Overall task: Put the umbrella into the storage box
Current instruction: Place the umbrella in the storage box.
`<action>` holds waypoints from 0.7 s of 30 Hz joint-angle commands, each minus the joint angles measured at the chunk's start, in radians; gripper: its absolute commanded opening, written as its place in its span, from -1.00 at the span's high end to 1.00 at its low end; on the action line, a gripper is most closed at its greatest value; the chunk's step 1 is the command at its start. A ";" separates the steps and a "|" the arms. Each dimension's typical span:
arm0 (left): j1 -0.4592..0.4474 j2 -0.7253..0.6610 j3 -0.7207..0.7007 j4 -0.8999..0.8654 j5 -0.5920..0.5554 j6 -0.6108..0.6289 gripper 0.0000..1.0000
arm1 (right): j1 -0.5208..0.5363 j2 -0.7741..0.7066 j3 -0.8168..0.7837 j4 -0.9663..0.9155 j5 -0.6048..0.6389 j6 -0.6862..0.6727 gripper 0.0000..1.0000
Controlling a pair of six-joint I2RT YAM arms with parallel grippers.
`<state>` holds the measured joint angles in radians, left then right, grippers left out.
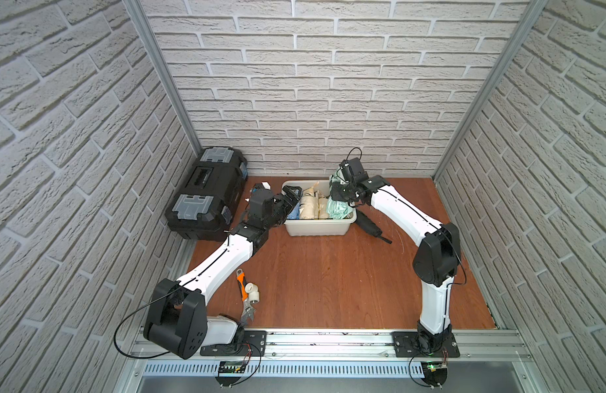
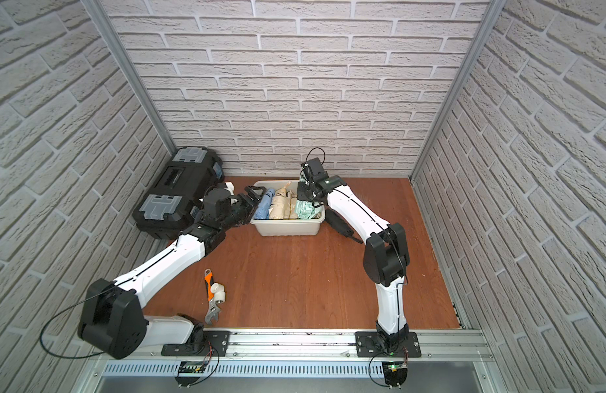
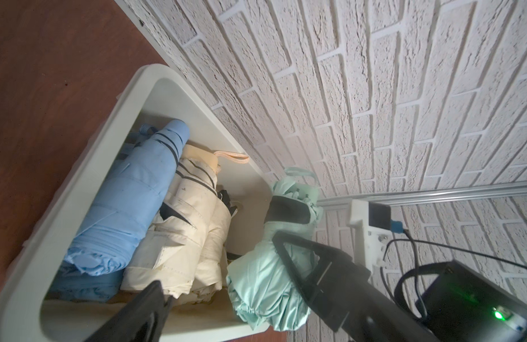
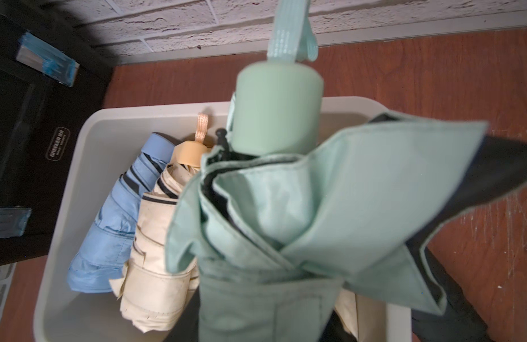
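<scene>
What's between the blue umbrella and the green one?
Cream umbrellas, packed between the blue umbrella and the green umbrella in the storage box; clearest in the left wrist view.

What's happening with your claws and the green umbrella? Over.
Left claw open, at the storage box. Right claw shut on mint umbrella, tilted over the box's end. Blue umbrella, cream umbrella packed alongside.

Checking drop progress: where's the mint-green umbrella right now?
In both top views the mint-green umbrella is gripped by the right gripper, tilted over the right end of the storage box, beside a cream umbrella.
</scene>
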<state>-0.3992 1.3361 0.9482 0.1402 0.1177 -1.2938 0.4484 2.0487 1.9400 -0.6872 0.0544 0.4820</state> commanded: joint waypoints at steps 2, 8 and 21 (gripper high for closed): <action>0.009 -0.032 -0.012 -0.023 -0.022 0.026 -0.97 | 0.016 0.031 0.074 -0.100 0.067 -0.055 0.40; 0.011 -0.042 -0.011 -0.060 -0.029 0.033 -0.97 | 0.037 0.051 0.077 -0.115 0.151 -0.070 -0.08; 0.027 -0.043 0.027 -0.103 -0.029 0.089 -0.96 | 0.036 -0.108 0.051 -0.074 0.196 -0.146 -0.61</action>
<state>-0.3836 1.3155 0.9470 0.0364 0.0944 -1.2461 0.4824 2.0777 1.9907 -0.7948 0.2131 0.3756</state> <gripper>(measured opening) 0.983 0.806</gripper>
